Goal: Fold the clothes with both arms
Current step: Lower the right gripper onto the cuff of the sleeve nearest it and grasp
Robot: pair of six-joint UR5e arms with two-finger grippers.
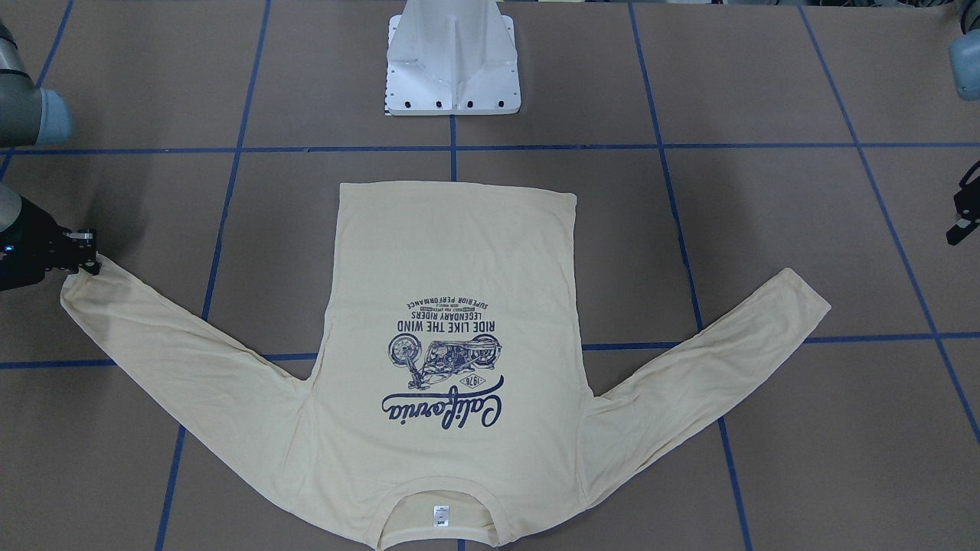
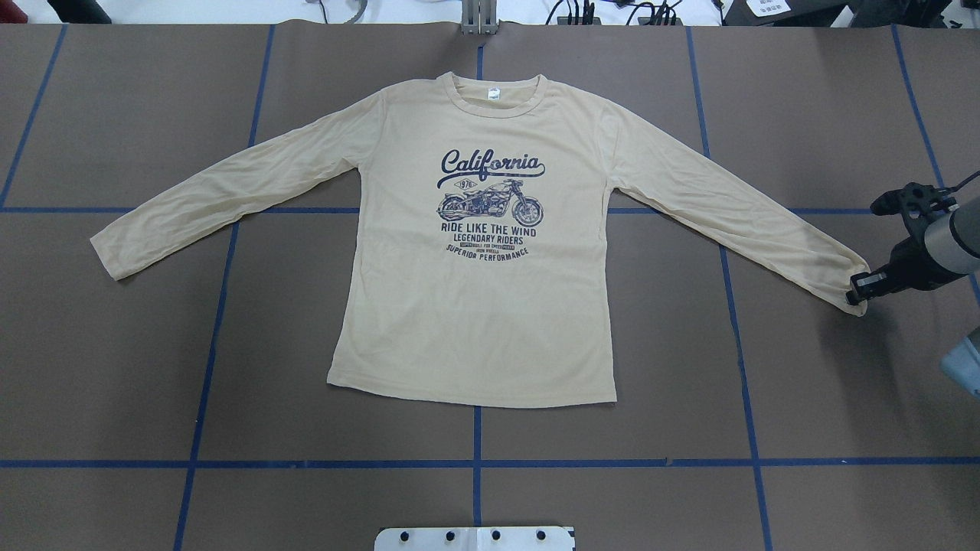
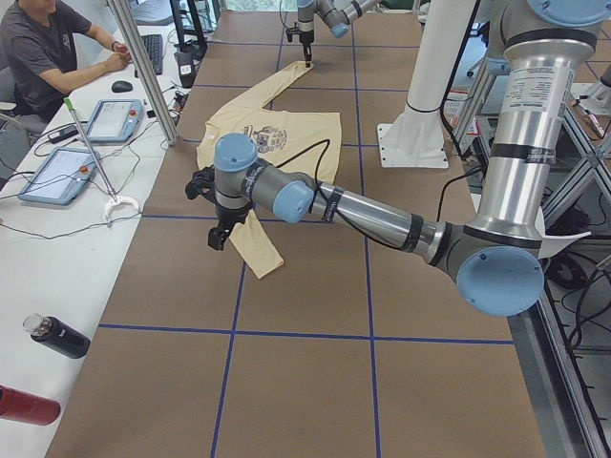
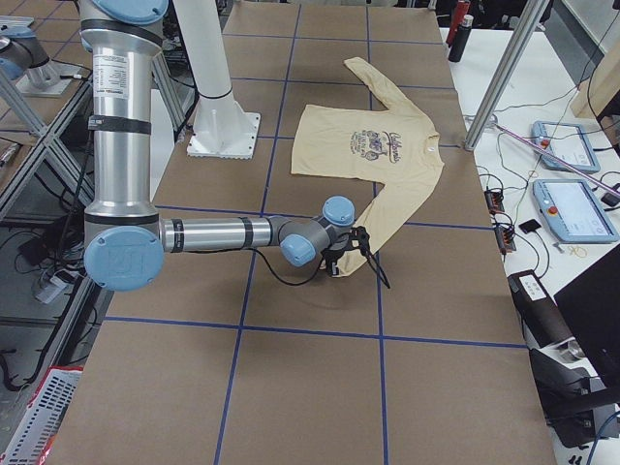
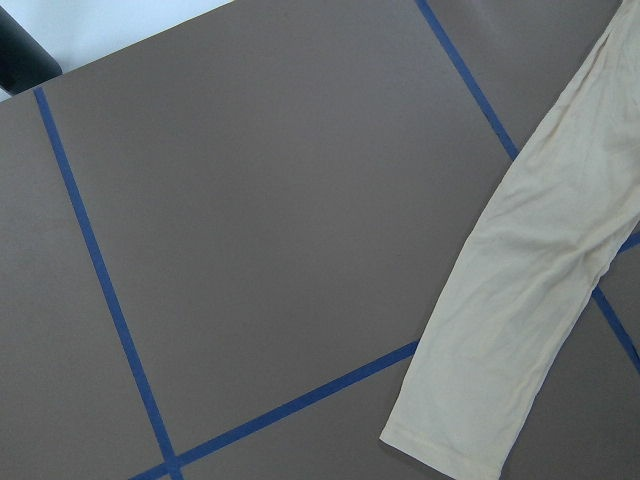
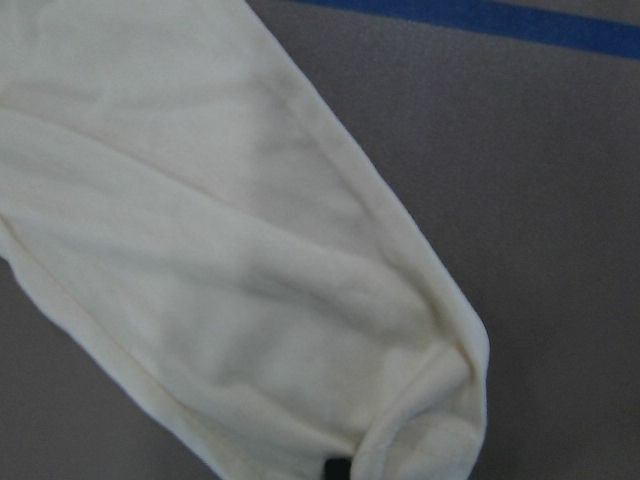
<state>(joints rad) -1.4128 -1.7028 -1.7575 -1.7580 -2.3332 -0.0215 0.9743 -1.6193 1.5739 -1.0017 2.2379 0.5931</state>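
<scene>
Right arm (image 4: 208, 234): upper link upright, elbow low, forearm stretched level over the table, wrist bent so the right gripper (image 2: 857, 289) points down with its tips at table height. Fingers look drawn close together; full closure not resolvable. One black fingertip (image 6: 338, 467) shows at the bottom edge of the right wrist view.

Left arm (image 3: 372, 212): same posture, upper link upright, elbow low, forearm reaching level outward. Left gripper (image 3: 220, 235) points down, held clear above the table. Its finger gap is not readable in any view.
</scene>
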